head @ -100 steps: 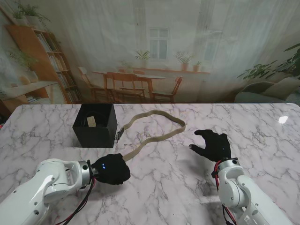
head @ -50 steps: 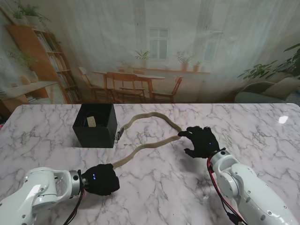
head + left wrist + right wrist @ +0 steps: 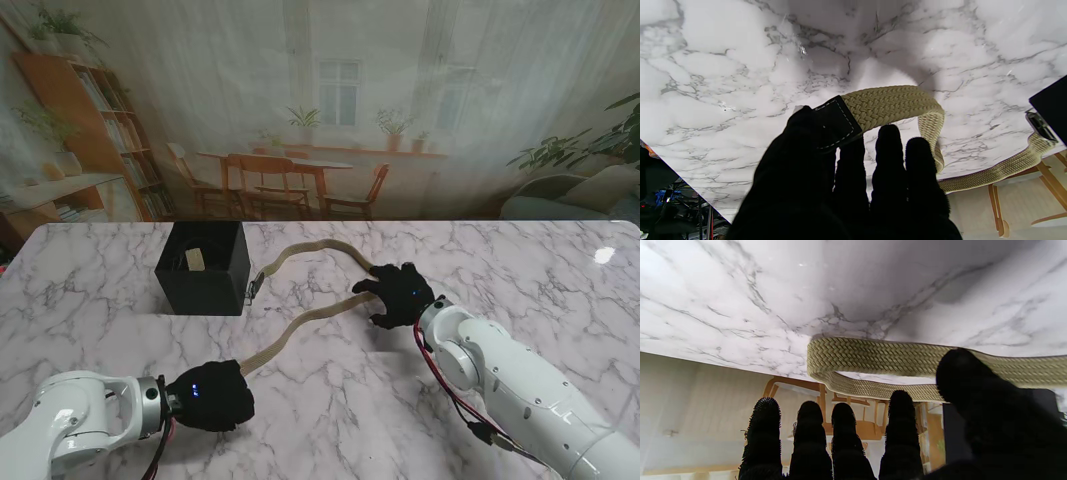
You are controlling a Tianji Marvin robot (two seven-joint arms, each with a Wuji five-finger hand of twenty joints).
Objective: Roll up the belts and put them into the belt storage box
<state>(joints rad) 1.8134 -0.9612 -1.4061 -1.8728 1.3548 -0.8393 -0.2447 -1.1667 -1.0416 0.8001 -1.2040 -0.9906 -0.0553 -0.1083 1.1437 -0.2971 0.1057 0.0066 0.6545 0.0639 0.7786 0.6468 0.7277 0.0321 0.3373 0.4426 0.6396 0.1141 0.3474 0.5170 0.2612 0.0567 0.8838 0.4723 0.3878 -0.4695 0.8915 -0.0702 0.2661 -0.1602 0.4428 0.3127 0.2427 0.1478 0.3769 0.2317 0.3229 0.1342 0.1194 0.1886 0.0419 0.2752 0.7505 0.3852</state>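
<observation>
One belt point(image 3: 300, 325): my left hand point(image 3: 212, 395) pinches its tip to start the roll; right hand point(image 3: 398, 293), fingers spread, empty, is open around the loop near mid-table.

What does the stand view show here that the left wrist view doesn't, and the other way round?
Only the stand view shows the right hand spread over the belt's far bend and the storage box's open top. Only the left wrist view shows the belt's black stitched tip pinched in the left hand. Both show the woven belt running across the marble table toward the box.
</observation>
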